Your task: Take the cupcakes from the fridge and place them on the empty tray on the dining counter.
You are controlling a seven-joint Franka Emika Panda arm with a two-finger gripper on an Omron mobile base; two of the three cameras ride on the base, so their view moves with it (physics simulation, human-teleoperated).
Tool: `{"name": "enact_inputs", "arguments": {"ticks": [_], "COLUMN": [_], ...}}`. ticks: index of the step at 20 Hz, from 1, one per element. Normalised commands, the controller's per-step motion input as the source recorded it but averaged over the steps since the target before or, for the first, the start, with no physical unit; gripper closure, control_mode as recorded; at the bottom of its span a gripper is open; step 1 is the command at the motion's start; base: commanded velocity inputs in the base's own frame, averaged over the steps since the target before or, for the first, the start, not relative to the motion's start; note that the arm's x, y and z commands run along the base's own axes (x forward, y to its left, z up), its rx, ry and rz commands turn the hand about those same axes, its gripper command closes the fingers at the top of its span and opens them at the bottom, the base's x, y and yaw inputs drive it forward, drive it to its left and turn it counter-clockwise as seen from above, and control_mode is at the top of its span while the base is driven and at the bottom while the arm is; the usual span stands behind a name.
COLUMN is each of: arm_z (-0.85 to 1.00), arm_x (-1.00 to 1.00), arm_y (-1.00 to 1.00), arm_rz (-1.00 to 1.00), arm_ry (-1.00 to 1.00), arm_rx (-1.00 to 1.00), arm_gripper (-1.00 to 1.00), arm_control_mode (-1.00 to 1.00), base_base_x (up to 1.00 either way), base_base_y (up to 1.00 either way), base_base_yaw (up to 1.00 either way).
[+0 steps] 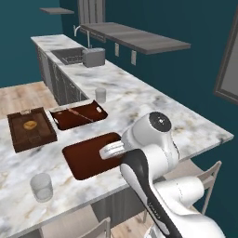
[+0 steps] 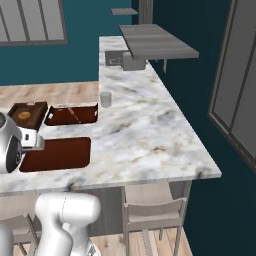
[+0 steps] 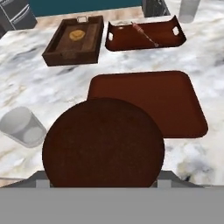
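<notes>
Jaws part-open, gripping a cupcake (image 3: 103, 142) above the near edge of the empty tray (image 3: 175, 105) on the table (image 1: 153, 104). Tray bare: neither cupcake placed yet; this one nears release, the second apparently remains to be fetched.

marble dining counter (image 1: 139, 100), trays (image 1: 90, 155), glasses (image 1: 42, 187)

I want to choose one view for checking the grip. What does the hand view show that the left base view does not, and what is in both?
Hand view alone: a cupcake held in the gripper before the lens. Left base view alone: the toaster and sink on the far counter. Both: the empty tray, the wooden box tray, the handled tray and a glass.
</notes>
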Motion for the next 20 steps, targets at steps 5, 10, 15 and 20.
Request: {"name": "enact_inputs", "arguments": {"ticks": [5, 10, 15, 20], "arm_z": [-0.34, -0.36, -0.46, -0.37], "arm_x": [0.45, 0.42, 0.34, 0.31], "arm_y": [0.20, 0.18, 0.14, 0.14], "arm_rz": [0.00, 0.00, 0.00, 0.00], "arm_ry": [0.00, 0.00, 0.00, 0.00], "arm_rx": [0.00, 0.00, 0.00, 0.00], "arm_gripper": [1.00, 1.00, 1.00, 1.00], "arm_control_mode": [-1.00, -1.00, -1.00, -1.00], "base_base_x": [0.00, 0.00, 0.00, 0.00], "base_base_y": [0.00, 0.00, 0.00, 0.00], "base_base_yaw": [0.00, 0.00, 0.00, 0.00]}}
